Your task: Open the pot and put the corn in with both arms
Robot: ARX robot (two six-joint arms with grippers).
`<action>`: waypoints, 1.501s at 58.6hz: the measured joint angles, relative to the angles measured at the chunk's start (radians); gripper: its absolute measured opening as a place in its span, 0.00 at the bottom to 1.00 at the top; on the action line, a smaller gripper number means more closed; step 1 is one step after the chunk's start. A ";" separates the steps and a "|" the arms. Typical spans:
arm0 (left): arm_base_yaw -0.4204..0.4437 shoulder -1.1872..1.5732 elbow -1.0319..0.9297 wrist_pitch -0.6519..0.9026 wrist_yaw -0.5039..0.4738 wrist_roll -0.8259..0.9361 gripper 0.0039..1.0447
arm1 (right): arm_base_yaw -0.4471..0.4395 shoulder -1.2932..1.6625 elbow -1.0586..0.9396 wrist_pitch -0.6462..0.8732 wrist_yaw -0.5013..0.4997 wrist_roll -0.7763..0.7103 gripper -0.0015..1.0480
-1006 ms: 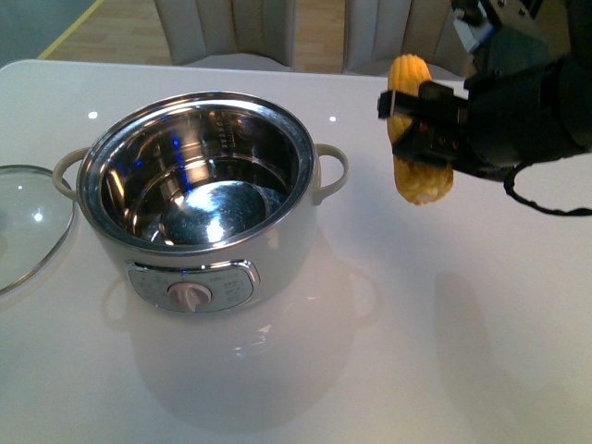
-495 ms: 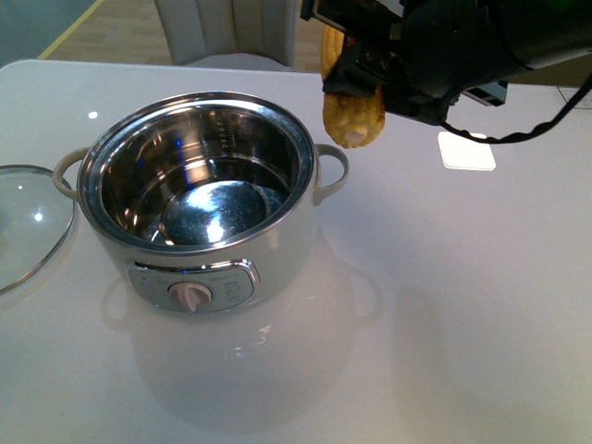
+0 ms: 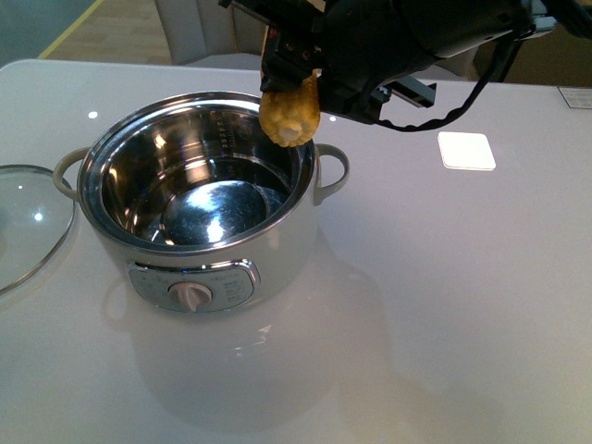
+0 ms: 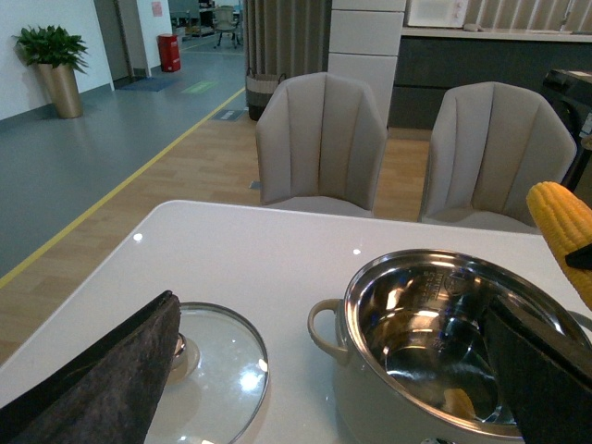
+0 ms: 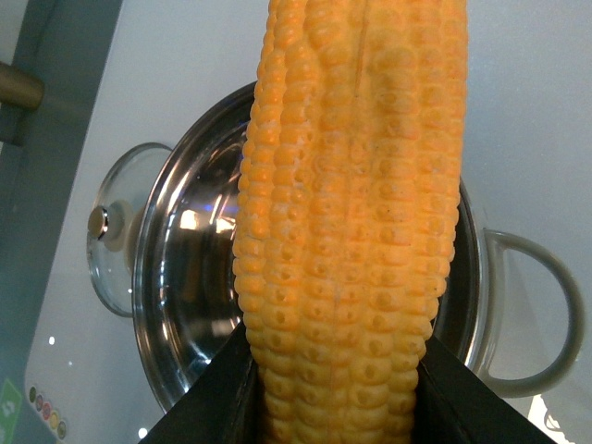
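The white pot stands open at the table's left-middle, its steel inside bare. My right gripper is shut on the yellow corn and holds it end down above the pot's far right rim. In the right wrist view the corn fills the frame between the fingers, over the pot. My left gripper is open and empty, its pads spread either side of the pot and lid; the left wrist view also shows the corn. The left gripper is out of the front view.
The round glass lid lies flat on the table left of the pot, also in the left wrist view. A white square card lies right of the pot. Two grey chairs stand behind the table's far edge.
My right arm has carried the corn leftward from beside the pot's right handle to above the pot's far right rim. The pot and the lid have not moved.
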 joint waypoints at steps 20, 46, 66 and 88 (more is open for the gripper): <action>0.000 0.000 0.000 0.000 0.000 0.000 0.94 | 0.041 0.070 0.082 -0.034 0.029 0.022 0.29; 0.000 0.000 0.000 0.000 0.000 0.000 0.94 | 0.096 0.171 0.176 -0.053 0.054 0.053 0.29; 0.000 0.000 0.000 0.000 0.000 0.000 0.94 | 0.133 0.188 0.182 -0.059 0.058 0.066 0.31; 0.000 0.000 0.000 0.000 0.000 0.000 0.94 | 0.141 0.208 0.182 -0.059 0.053 0.077 0.75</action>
